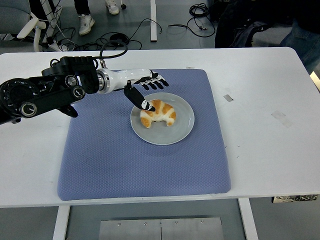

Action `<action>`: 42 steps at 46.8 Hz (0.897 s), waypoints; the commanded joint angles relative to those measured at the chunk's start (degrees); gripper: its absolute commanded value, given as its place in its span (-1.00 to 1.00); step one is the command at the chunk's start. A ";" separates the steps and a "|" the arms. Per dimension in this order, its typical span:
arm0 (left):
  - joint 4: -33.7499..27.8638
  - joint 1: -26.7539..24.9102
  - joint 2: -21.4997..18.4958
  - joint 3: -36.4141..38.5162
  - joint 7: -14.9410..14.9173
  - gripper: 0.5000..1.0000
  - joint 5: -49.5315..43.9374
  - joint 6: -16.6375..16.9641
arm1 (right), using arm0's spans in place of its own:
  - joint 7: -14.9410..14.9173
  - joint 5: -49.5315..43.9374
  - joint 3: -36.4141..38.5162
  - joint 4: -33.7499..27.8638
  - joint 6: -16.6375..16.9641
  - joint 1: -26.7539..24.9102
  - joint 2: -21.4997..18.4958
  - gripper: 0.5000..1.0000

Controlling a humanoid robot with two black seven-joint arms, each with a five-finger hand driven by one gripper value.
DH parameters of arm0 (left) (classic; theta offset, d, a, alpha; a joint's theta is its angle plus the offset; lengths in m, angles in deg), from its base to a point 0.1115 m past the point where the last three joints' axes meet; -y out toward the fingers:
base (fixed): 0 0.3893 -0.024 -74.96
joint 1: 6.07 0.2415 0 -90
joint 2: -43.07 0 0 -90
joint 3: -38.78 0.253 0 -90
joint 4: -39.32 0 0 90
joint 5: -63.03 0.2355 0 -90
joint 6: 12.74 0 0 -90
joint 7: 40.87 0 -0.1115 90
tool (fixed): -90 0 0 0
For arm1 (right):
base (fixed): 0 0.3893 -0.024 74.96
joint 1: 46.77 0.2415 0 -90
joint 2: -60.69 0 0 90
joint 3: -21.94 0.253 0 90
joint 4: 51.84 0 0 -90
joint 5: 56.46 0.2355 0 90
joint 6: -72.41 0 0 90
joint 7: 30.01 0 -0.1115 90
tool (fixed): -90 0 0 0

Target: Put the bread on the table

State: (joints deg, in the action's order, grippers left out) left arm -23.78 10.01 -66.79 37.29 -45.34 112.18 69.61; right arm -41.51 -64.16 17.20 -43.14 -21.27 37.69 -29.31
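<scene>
The near strip of the white table (150, 197) lay bare along its edge, and the near half of the blue mat (125, 165) carried nothing. This gave wide open room toward the near side for setting an item down. Bare mat also lay left and right of the plate (180, 131).

The plate sat a little far of the mat's centre. The bread (159, 114), a crescent-shaped roll, rested near the middle of the plate with its tips pointing near. The task's item had therefore not yet left the plate.

The left hand (145, 89) reached in from the left, over the plate's far-left rim. Its thumb (137, 99) pointed down and right, with the tip at or touching the left end of the bread; contact could not be confirmed. The other fingers (155, 82) were extended and slightly apart above the far rim, clamped on nothing. This posture suited a pinch taken from the far-left side.

The right arm was not in view.

Right of the mat, the bare table surface offered further room, marked only by two small pieces of tape (228, 97). Beyond the far edge lay cables (115, 37) on the floor.
</scene>
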 commanded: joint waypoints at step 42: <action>0.00 0.80 2.72 3.16 0.08 0.52 4.82 3.96 | -0.01 0.05 0.00 0.00 -0.01 0.00 0.00 1.00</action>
State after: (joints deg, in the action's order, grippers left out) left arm -23.79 10.80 -64.31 40.39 -45.35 116.91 73.54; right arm -41.52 -64.17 17.20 -43.14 -21.29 37.69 -29.31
